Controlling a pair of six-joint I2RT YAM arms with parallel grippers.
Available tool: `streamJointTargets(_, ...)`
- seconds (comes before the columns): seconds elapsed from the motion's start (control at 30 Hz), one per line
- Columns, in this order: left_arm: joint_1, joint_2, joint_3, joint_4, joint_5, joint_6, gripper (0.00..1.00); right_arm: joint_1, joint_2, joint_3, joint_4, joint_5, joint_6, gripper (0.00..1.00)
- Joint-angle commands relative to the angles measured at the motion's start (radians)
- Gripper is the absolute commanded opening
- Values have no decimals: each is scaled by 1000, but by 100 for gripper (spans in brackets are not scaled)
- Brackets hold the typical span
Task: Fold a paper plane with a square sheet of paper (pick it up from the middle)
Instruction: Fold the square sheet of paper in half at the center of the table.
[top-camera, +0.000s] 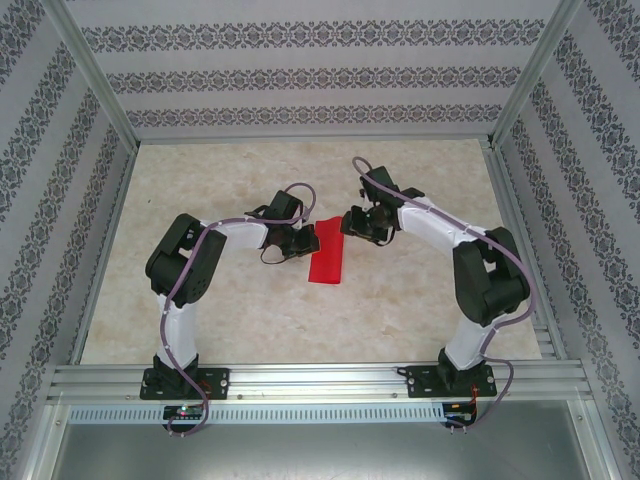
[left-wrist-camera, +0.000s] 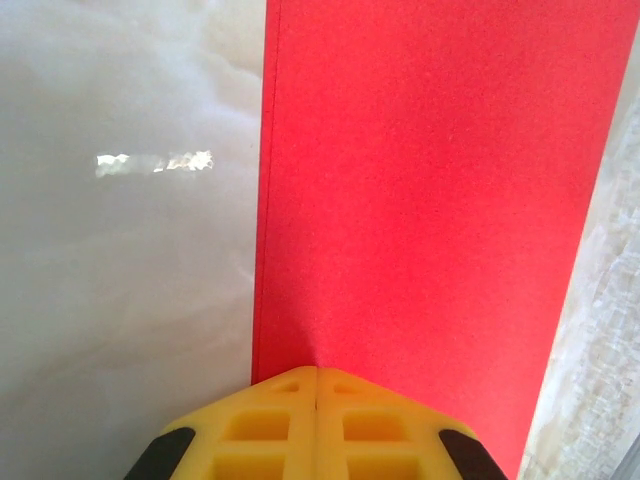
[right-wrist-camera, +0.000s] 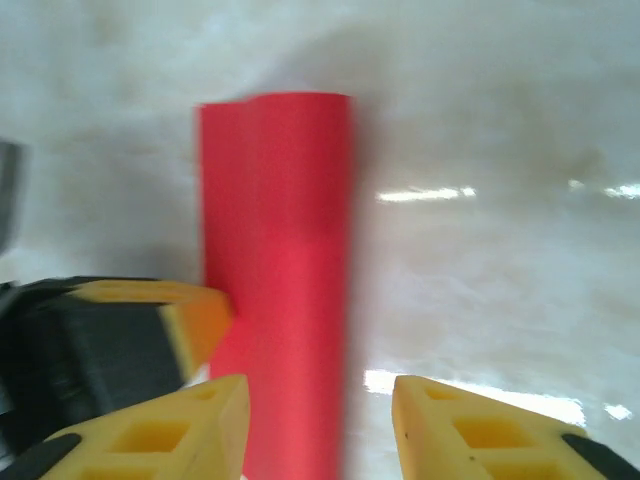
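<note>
Left claw (left-wrist-camera: 316, 378) is squeezed fully shut, both yellow tips together and sitting right on the near edge of the red paper (top-camera: 325, 255). To me it looks more like it's pinning the sheet to the desk (top-camera: 200, 190) than carrying it, but I can't tell for sure whether an edge is pinched between the tips.

The paper is in the middle of the desk between the two arms, lying flat. It's a long narrow rectangle, not a square, and the left wrist view shows a doubled edge along one long side, so I'd say the first fold in half is done.

Right claw (right-wrist-camera: 320, 405) is partly open and holding nothing. It hovers above the desk at the far end of the strip, with one long edge of the paper running into the gap between its tips.

So it's early days imo: no pointed nose, no angled corner folds, no wings. Pretty much everything that makes it a plane is left to do.
</note>
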Motion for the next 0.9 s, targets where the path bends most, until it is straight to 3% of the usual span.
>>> streamJointTargets(0.0,-7,85,-26,-139,-90,-3,4,47,36,12,82,-81,30,31)
streamJointTargets(0.07,-7,86,-25,-142,-91,-6,4,61,78,35,96,-96,46,21)
streamJointTargets(0.2,-7,88,-25,-154,-93,-10,4,69,162,85,106,-103,56,12)
streamJointTargets(0.4,-6,101,-19,-176,-102,-20,3,70,232,108,52,-70,31,9)
streamJointTargets(0.87,-7,130,-55,-233,-139,-33,0,-36,213,-68,56,-29,-80,8)
